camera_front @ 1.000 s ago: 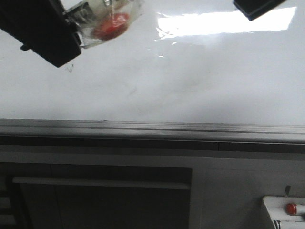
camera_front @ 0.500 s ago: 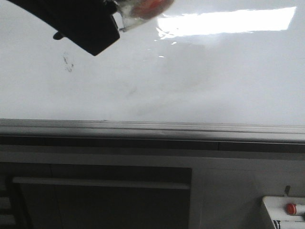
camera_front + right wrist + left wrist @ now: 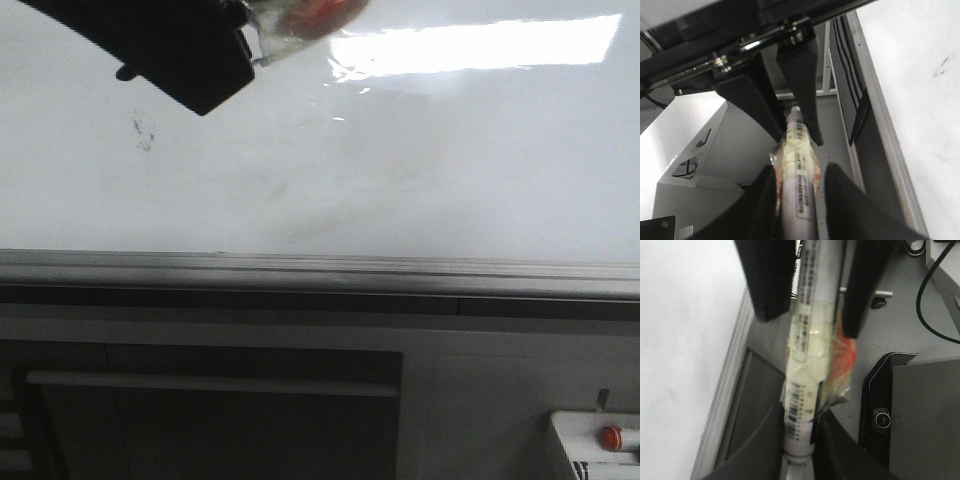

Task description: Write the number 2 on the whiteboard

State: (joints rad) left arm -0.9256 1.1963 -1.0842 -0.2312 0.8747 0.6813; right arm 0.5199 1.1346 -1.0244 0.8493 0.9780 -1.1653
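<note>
Left arm enters the front view from the upper left corner, dark housing angled down toward the right, over the top of the whiteboard [image 3: 450, 170]. Its left hand [image 3: 812, 327] is pinching a white marker [image 3: 807, 365]: both black fingers [image 3: 765, 285] press against the barrel. The marker is wrapped in clear yellowish tape with a red piece [image 3: 845, 357] under the wrap on one side; a printed barcode label runs along the barrel. In the front view only the taped end with the red bit [image 3: 305, 15] shows at the top edge, just off the arm housing. Tip-to-board contact: cannot tell.

The right hand [image 3: 795, 130] does not appear in the front view. In its wrist view it clamps the other end [image 3: 797, 180] of the same marker, taped, barcode visible, fingers [image 3: 802, 75] tight on the barrel. Board surface sits to one side of that hand, apart from it.

Whiteboard: glossy white, fills the upper half of the front view, bright light reflection near the top right, faint grey wipe stains across the middle, grey metal rail [image 3: 320, 268] along the bottom edge. No readable number 2. Only a small dark scribble [image 3: 143, 133] at the left, below the left arm; the same faint mark shows in the right wrist view [image 3: 942, 67].
</note>
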